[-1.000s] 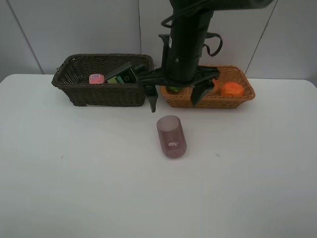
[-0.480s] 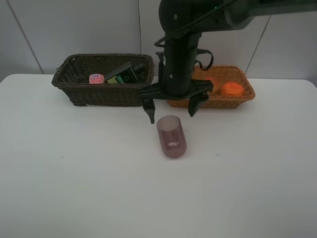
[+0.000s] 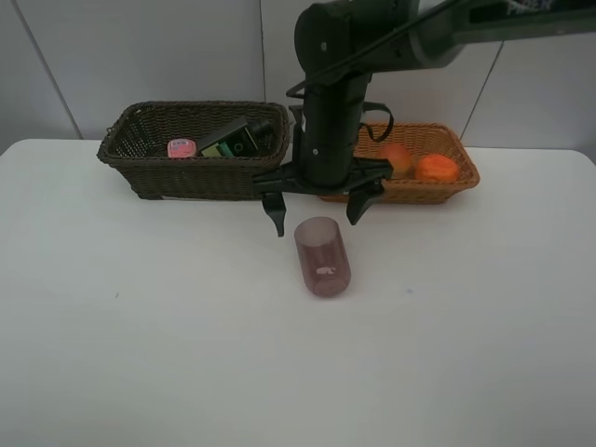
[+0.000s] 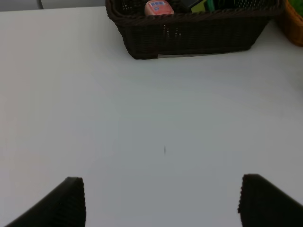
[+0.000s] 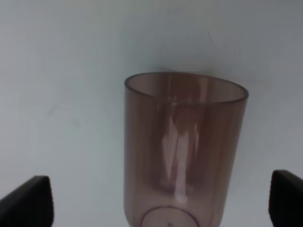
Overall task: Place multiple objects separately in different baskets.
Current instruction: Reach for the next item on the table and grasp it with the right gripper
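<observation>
We see two baskets standing side by side at the back of the table (image 3: 112, 372), near the wall: the deeper basket (image 3: 191, 172) on the left, the shallower basket (image 3: 447, 182) on the right, their near ends close together behind the arm. In the deeper basket lie the capped bottle (image 3: 181, 147) and, to its right, the flat bottle (image 3: 233, 140), which leans tilted. In the shallower basket sit two round fruits (touching, as far as we can tell): one (image 3: 398, 155) to the left, the other (image 3: 435, 168) to the right. The cup (image 3: 322, 256) lies on its side in front of the baskets, near the table's middle, its open end toward them.
</observation>
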{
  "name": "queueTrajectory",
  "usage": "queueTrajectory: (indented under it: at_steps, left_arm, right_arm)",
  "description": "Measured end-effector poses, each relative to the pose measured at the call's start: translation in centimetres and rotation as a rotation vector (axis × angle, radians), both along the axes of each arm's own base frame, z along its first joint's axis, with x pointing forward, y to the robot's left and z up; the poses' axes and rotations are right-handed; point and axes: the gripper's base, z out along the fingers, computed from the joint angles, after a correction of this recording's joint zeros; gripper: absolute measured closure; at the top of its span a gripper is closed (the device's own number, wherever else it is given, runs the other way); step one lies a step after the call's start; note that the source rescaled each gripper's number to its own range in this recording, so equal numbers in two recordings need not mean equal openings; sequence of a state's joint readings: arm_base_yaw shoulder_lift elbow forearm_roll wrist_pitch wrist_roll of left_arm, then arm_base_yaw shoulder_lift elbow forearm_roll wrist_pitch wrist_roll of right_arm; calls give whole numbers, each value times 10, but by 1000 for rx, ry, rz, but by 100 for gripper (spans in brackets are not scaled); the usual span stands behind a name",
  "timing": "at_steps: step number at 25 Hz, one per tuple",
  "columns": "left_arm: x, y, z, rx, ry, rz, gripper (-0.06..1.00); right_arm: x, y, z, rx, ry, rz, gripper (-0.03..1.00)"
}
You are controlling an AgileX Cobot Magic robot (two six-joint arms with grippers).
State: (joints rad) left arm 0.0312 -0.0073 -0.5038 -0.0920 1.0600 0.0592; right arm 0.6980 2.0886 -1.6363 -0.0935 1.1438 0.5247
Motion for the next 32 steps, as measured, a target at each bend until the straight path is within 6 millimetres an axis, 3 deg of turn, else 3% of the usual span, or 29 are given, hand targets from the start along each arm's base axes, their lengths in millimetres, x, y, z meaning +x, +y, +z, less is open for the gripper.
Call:
queueTrajectory:
  at_steps: [6, 21, 32]
  left_arm:
    - [0, 0, 0, 0, 0, 0, 19]
    - [0, 0, 0, 0, 0, 0, 19]
    - [0, 0, 0, 0, 0, 0, 19]
  right_arm:
    - [1, 1, -1, 8, -7, 0, -3]
    - [5, 3, -34, -51, 50, 3, -3]
    - [9, -3, -35, -72, 33, 4, -3]
